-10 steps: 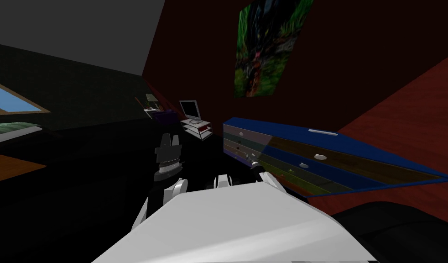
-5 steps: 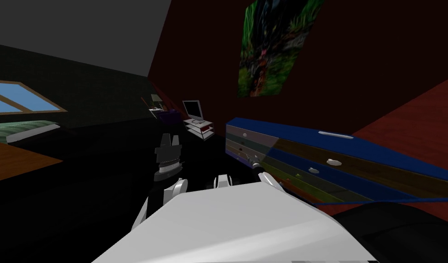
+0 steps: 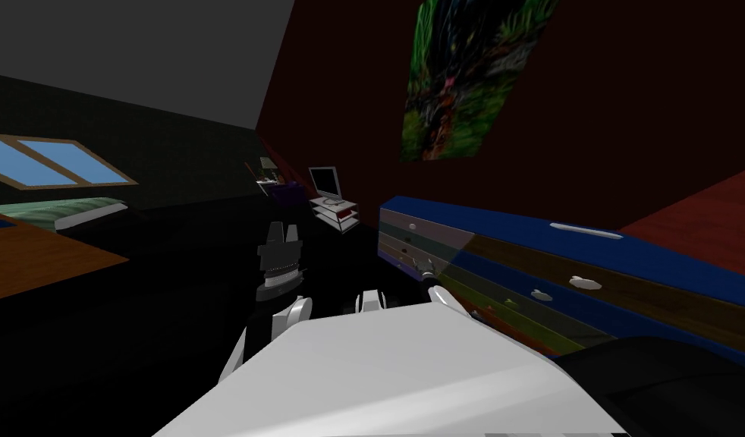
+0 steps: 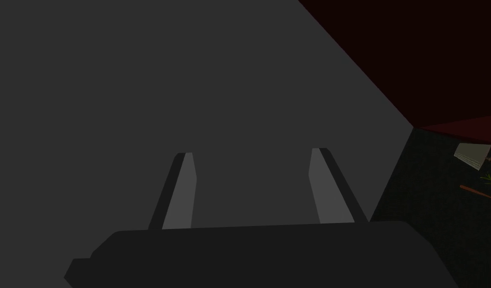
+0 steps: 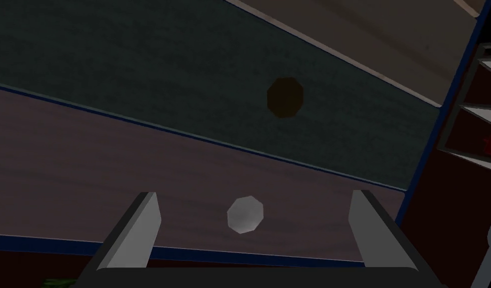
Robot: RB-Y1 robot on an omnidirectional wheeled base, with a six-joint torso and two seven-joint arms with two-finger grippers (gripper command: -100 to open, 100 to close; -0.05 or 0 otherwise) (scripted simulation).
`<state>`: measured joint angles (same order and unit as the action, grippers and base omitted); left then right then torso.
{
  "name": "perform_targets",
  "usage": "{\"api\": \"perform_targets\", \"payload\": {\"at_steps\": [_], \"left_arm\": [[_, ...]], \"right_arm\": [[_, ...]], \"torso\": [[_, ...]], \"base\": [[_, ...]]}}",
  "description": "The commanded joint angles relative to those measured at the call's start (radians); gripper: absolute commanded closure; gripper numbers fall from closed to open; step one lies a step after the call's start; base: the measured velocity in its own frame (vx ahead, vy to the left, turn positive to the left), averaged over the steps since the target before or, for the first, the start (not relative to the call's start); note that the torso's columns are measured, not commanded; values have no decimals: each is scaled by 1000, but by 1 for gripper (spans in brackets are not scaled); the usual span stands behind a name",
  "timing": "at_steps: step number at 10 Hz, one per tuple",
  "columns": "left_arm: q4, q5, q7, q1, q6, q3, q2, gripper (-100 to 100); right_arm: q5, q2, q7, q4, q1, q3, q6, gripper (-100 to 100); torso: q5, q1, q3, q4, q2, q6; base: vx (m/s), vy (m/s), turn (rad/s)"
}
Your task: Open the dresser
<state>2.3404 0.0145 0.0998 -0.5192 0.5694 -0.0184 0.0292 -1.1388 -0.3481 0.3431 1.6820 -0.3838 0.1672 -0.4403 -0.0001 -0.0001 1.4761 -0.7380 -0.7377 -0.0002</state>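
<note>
The dresser (image 3: 515,258) is a long blue-framed chest along the dark red wall on my right, its drawers in different colours and all looking shut. My right gripper (image 3: 423,267) is open at its far end, close to the drawer fronts. In the right wrist view a pale round knob (image 5: 245,214) on a brownish drawer front lies between the fingers of the right gripper (image 5: 253,194), a little ahead of them and untouched. A dark knob (image 5: 285,97) sits on the greenish drawer beside it. My left gripper (image 3: 281,227) is raised in front of my chest; its fingers (image 4: 182,190) are open and hold nothing.
A monitor (image 3: 325,182) on a white shelf stand (image 3: 337,215) stands just past the dresser's far end. A large painting (image 3: 469,76) hangs above the dresser. A bed (image 3: 83,211) and a window (image 3: 52,161) are far left. A dark rounded seat (image 3: 667,379) is at the bottom right.
The whole head view has shifted: I have moved, so the window, bed and the dresser's knobs have slid to the right. Only my left arm keeps the same pose before my chest.
</note>
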Motion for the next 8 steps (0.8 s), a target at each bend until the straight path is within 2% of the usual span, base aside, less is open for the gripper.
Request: {"api": "perform_targets", "payload": {"at_steps": [1, 2, 3, 4, 6, 7, 8], "left_arm": [[0, 0, 0, 0, 0, 0, 0, 0], [0, 0, 0, 0, 0, 0, 0, 0], [0, 0, 0, 0, 0, 0, 0, 0], [0, 0, 0, 0, 0, 0, 0, 0], [0, 0, 0, 0, 0, 0, 0, 0], [0, 0, 0, 0, 0, 0, 0, 0], [0, 0, 0, 0, 0, 0, 0, 0]], "right_arm": [[-62, -12, 27, -48, 25, 13, -73, -100], [-73, -12, 27, -48, 25, 13, -77, -100], [-114, -20, 45, -76, 40, 22, -119, -100], [-116, -20, 45, -76, 40, 22, -122, -100], [-192, -34, 79, -130, 72, 40, -189, -100], [-194, -34, 79, -130, 72, 40, -206, -100], [-230, -40, 95, -155, 89, 48, -241, -100]], "torso": [[0, 0, 0, 0, 0, 0], [0, 0, 0, 0, 0, 0], [0, 0, 0, 0, -1, 0], [0, 0, 0, 0, 0, 0], [0, -1, 0, 0, 0, 0], [0, -1, 1, 0, 1, 0], [0, 0, 0, 0, 0, 1]], "base": [[60, 9, 106], [51, 5, 49], [57, 8, 111], [44, 1, 51], [70, -18, 128], [69, -26, 69], [65, -25, 91]]}}
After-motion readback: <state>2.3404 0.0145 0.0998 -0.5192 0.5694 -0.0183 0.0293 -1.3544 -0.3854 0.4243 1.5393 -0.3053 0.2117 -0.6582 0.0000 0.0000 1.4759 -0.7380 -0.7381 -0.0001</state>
